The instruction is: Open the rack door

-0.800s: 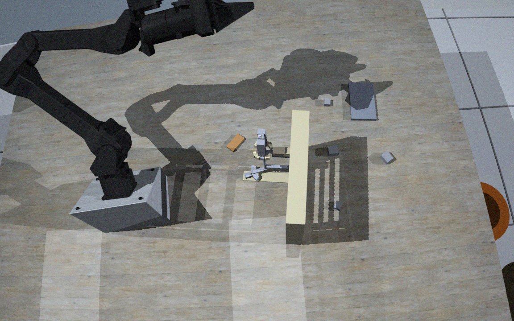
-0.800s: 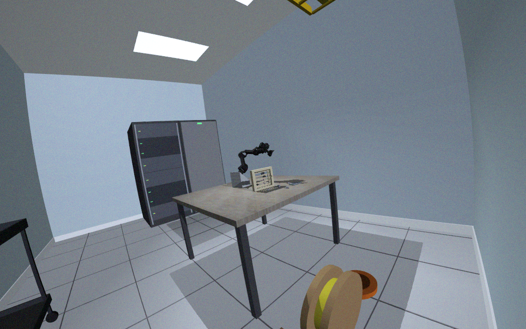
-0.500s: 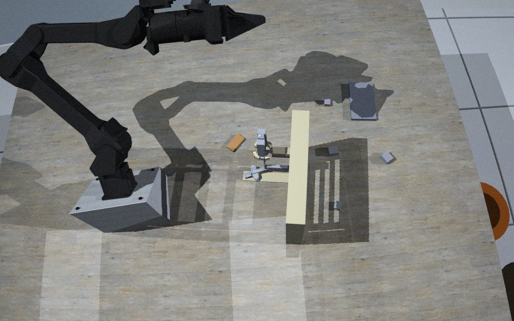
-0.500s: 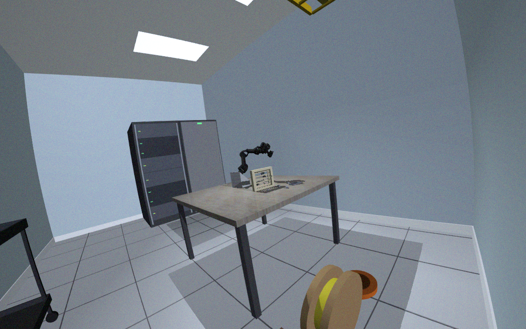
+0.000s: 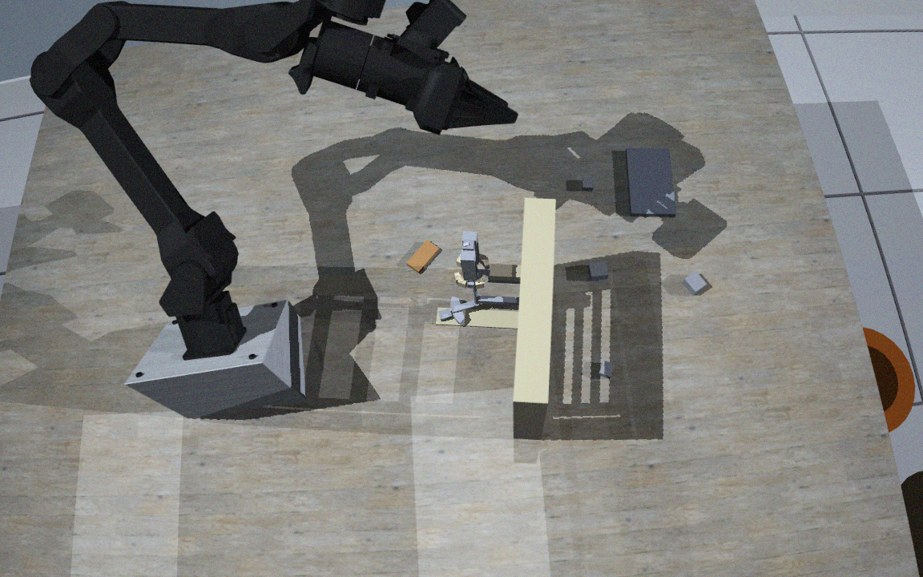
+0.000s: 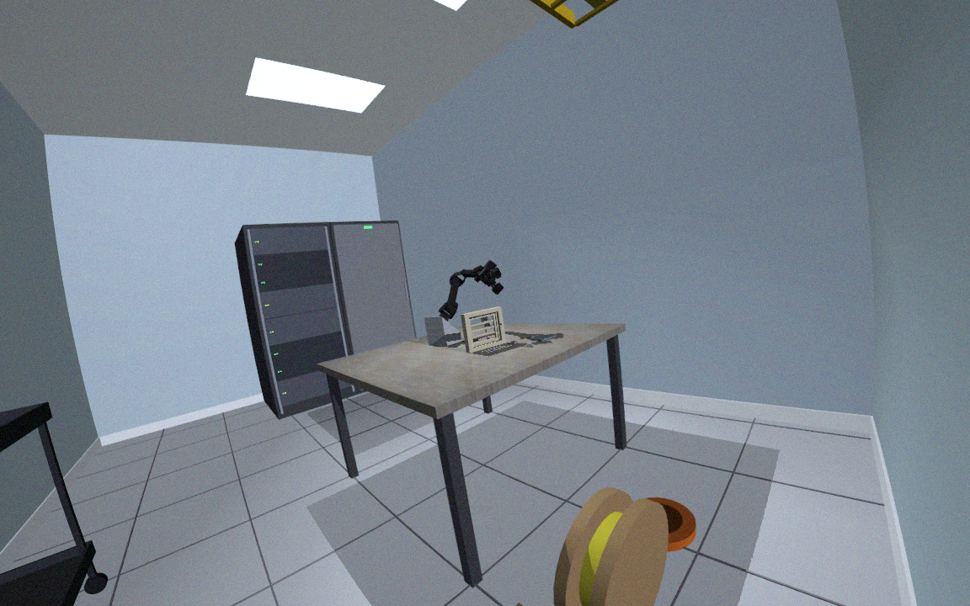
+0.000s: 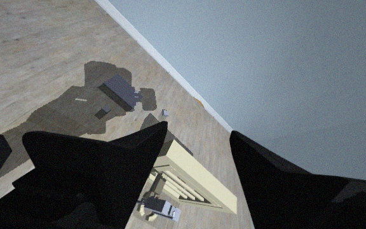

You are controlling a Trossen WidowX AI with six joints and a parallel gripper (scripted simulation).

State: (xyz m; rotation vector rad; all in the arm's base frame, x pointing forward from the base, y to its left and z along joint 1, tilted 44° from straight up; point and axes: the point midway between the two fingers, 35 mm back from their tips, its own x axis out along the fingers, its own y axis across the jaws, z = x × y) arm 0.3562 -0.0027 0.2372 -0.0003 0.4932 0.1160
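Observation:
The cream rack frame [image 5: 538, 301] [image 6: 466, 333] [image 7: 202, 176] stands upright on the table. Its slatted door [image 7: 197, 195] appears closed within the frame; its exact angle is hard to tell. The grey handle [image 5: 469, 261] [image 7: 162, 205] stands out from the door on the robot's side, with cream curved pieces around its base. How far it is turned is unclear. My gripper [image 5: 513, 116] [image 6: 498, 289] [image 7: 198, 130] is open and empty, high above the table and away from the handle. In the wrist view the handle shows low, beside the left finger.
An orange block [image 5: 423, 256] lies on the robot's side of the frame, near the handle. A dark flat box [image 5: 650, 181] [image 7: 119, 90] and a small grey block [image 5: 695, 282] [image 7: 165, 112] lie beyond the frame, with several other small blocks. A cream strip [image 5: 482, 320] extends low from the frame.

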